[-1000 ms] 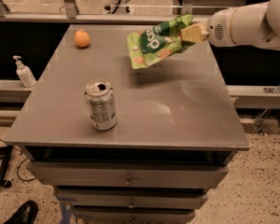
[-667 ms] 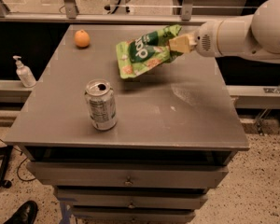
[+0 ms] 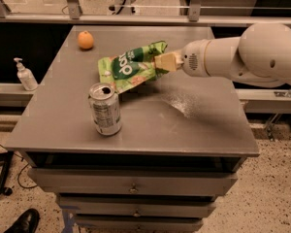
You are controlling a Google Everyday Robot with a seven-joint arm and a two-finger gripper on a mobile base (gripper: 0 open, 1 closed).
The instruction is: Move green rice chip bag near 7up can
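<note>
Green rice chip bag hangs tilted in the pincer, which is clamped on its right edge, just behind the 7up can and low over the desk. The carry looks nearly done. The next move calls for lowering the bag beside the can and releasing it without knocking the can.

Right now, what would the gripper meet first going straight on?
The gripper, shut on the green rice chip bag, points left; the bag's front edge would probably brush the 7up can first, depth unclear.
</note>
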